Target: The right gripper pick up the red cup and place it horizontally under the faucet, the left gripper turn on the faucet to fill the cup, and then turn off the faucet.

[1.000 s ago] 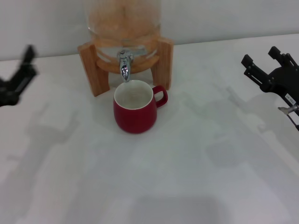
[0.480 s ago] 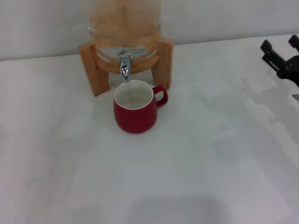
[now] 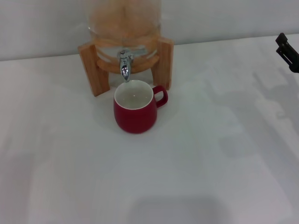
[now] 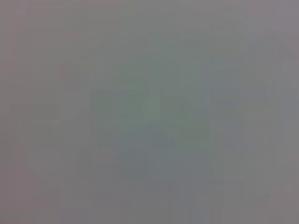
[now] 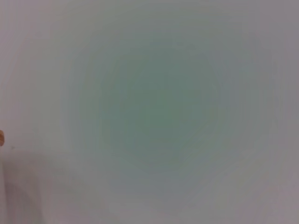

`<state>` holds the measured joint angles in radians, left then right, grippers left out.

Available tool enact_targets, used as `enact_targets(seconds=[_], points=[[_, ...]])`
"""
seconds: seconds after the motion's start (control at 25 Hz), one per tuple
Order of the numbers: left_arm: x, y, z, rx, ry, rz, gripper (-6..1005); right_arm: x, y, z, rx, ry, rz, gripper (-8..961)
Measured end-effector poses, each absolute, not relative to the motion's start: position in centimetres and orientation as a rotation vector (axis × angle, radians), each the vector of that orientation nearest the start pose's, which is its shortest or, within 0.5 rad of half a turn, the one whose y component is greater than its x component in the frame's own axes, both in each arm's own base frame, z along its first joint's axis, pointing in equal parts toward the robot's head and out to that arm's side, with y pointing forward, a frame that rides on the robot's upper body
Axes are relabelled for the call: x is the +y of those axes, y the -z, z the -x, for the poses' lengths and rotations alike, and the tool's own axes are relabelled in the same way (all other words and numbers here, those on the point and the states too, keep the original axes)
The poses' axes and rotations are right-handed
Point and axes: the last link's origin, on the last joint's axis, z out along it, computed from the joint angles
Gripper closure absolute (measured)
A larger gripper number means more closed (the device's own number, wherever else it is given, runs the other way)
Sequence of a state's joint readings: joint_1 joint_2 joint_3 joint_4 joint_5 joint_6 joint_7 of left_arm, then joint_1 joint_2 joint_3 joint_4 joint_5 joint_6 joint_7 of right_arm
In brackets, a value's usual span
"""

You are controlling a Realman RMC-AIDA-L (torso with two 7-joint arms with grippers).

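The red cup stands upright a little above and left of the middle of the head frame, on the white bench. It is a squat, rounded dark-red mug with a white inside and a red loop handle that points toward the right of the frame. Its mouth sits directly below the downturned spout of the faucet, a small shiny chrome tap. The tap is fixed to a glass dispenser with an orange tint, held in a wooden stand at the top centre of the frame.

No brand, label or writing can be read on any of these.

Only a black tip of the right tool shows at the upper right edge, well apart from the cup; whether it is wide or narrow cannot be told. The left tool is out of sight, and both wrist views show only a plain pale surface.
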<state>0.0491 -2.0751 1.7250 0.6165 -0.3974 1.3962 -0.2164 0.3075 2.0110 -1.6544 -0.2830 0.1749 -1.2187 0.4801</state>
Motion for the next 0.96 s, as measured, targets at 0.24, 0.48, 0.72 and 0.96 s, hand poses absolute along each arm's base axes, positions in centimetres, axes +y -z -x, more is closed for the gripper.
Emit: enact_targets(seconds=[0.24,0.48,0.72,0.96], points=[[23.2,-7.1,34.9,-0.430,0.950,1.161,147,32.0,-4.5,-34.7,0.603,-0.917,1.502,79],[23.0,-6.6,34.6,-0.422,0.964,1.176,146,31.4,-4.7,-34.8,0.581,-0.922,1.496,79],[23.1,-6.3,34.2,-0.416,0.979,1.199,146,31.1,-4.8,-34.9,0.574,-0.922,1.494,79],[23.3,-6.2,33.8,-0.395,0.987,1.215,146,30.8,-5.1,-35.0,0.566,-0.942,1.479,79]])
